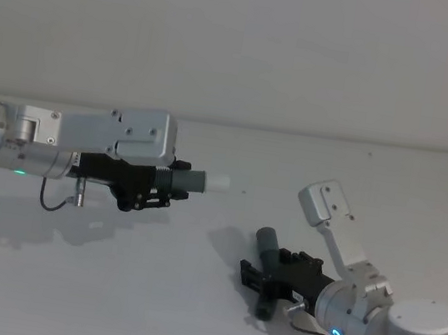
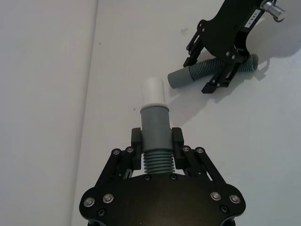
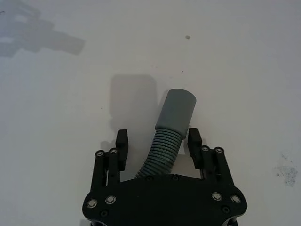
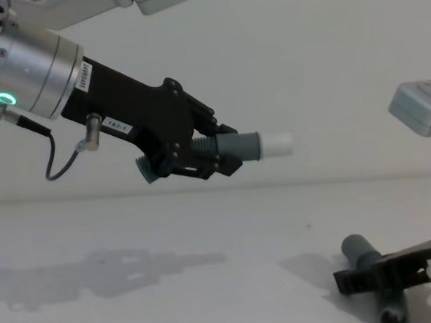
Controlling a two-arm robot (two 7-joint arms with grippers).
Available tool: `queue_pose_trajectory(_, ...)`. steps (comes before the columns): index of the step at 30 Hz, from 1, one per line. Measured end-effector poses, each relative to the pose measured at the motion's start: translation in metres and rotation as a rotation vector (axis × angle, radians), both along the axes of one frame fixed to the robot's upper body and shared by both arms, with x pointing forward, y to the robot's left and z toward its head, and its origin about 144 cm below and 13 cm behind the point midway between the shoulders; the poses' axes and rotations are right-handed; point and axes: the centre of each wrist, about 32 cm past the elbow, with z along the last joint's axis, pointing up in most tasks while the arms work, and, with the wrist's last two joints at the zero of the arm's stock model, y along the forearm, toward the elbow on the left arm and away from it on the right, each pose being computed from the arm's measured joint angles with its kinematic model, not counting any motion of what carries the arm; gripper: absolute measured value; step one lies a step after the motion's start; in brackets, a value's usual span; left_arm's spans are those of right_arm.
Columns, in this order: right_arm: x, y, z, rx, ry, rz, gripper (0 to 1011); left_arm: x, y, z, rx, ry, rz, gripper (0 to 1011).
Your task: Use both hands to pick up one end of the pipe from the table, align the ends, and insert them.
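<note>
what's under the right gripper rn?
A plain grey hose piece lying on the table, between the open fingers of the right gripper, not gripped. Its rear end is hidden beneath the gripper body.

On the left we find the left gripper [image 1: 172,187] raised clear above the table [image 1: 146,291], its jaws closed on the smooth cuff of the tipped pipe piece [image 1: 192,182]. That piece sits roughly level, and its plug tip [image 1: 218,181] sticks out past the fingertips toward the right. To the right, and nearer the robot's body, we see the plain pipe piece [image 1: 265,245] lying on the table. The right gripper [image 1: 263,274] comes in from the near right and straddles its ribbed middle, one finger on each side with a gap to the pipe. Its cuff end [image 3: 176,110] reaches beyond the fingertips, well apart from the plug tip.
</note>
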Motion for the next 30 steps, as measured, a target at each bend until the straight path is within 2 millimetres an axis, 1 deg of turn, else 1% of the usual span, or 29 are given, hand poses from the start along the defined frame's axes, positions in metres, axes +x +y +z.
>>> queue_pose_trajectory(1,0.0002,-0.0001,-0.0002,0.0,0.0,0.0,785,0.0,0.0,0.0001,0.0,0.0,0.0,339)
queue_pose_trajectory(3,0.0006,-0.0003,-0.0005,0.001,0.0,-0.001,678,0.0,0.0,0.0001,0.0,0.0,0.0,339)
queue_pose_trajectory(4,0.0007,-0.0004,-0.0006,0.001,0.0,-0.002,678,0.0,0.0,0.0001,0.0,0.0,0.0,339)
queue_pose_trajectory(6,0.0011,-0.0006,-0.0009,0.001,0.0,-0.003,593,0.0,0.0,0.0001,0.0,0.0,0.0,339)
queue_pose_trajectory(7,0.0011,-0.0006,-0.001,0.002,0.0,-0.003,593,0.0,0.0,0.0001,0.0,0.0,0.0,339)
queue_pose_trajectory(9,0.0014,-0.0008,-0.0013,0.002,0.0,-0.004,483,0.0,0.0,0.0001,0.0,0.0,0.0,339)
queue_pose_trajectory(12,0.0015,-0.0008,-0.0015,0.002,0.0,-0.004,423,0.0,0.0,0.0001,0.0,0.0,0.0,339)
queue_pose_trajectory(13,0.0016,-0.0008,-0.0016,0.003,0.0,-0.004,359,0.0,0.0,0.0002,0.0,0.0,0.0,339)
queue_pose_trajectory(17,0.0019,-0.0009,-0.0019,0.003,0.001,-0.004,282,0.0,0.0,0.0002,0.0,0.0,0.0,339)
queue_pose_trajectory(22,0.0021,-0.001,-0.0021,0.003,0.001,-0.004,257,0.0,0.0,0.0001,0.0,0.0,0.0,339)
queue_pose_trajectory(30,0.0025,-0.0046,-0.0004,-0.021,-0.016,0.024,256,0.0,0.0,0.0001,0.0,0.0,0.0,339)
